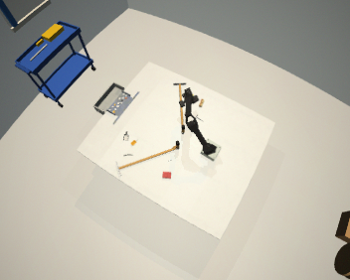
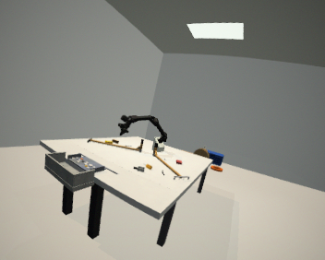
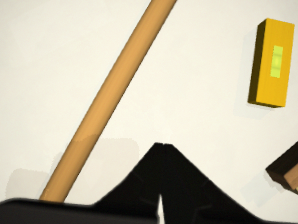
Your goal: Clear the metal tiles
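Note:
My gripper [image 2: 123, 133] [image 3: 161, 151] is shut and empty, above the table beside a long wooden handle. This handle [image 1: 181, 111] [image 2: 115, 145] [image 3: 105, 100] belongs to the long scraper, which lies on the table with a dark crosswise blade [image 1: 179, 83] [image 2: 90, 139] and a black grip end [image 1: 183, 129]. In the wrist view the handle runs diagonally left of the fingertips. Several small tiles [image 1: 118, 105] [image 2: 87, 163], pale and orange, lie on the grey steel plate [image 2: 99, 168]. The grey catch box [image 2: 81, 180] [image 1: 108, 91] sits at its far end; its floor is partly hidden.
A second wooden-handled tool [image 1: 147, 156] [image 2: 166, 165] has a pale, rake-like head. A yellow level [image 3: 276, 62] and a dark-and-wood block [image 3: 287, 167] lie right of the scraper handle. A red block [image 1: 167, 175] [image 2: 179, 161], an orange block [image 1: 133, 143] [image 2: 149, 166] and a grey clamp-like piece [image 2: 139, 169] also lie about.

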### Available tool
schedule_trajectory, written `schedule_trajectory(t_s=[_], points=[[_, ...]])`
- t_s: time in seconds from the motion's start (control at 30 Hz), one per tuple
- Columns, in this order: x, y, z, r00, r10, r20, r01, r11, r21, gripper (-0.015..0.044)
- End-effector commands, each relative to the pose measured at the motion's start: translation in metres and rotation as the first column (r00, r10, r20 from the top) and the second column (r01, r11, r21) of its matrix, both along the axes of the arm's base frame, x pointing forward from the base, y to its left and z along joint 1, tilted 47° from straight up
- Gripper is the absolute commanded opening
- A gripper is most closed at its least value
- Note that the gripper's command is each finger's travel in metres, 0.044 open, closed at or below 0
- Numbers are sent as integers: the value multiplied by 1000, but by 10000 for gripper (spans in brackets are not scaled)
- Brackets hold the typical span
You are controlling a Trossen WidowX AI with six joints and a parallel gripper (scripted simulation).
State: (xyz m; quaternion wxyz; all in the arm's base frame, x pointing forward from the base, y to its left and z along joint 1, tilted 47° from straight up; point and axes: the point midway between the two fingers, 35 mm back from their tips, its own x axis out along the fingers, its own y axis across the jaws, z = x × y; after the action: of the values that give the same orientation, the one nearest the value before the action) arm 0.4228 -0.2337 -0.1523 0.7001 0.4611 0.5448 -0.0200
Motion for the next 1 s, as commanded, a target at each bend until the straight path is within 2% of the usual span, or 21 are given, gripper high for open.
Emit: schedule_trajectory(t_s=[0.0,0.97], points=[[-2,10,-13,1000,-4,-16,4,1000,10,0],[1,66,-64,1000,-3,-14,3,1000,15,0]])
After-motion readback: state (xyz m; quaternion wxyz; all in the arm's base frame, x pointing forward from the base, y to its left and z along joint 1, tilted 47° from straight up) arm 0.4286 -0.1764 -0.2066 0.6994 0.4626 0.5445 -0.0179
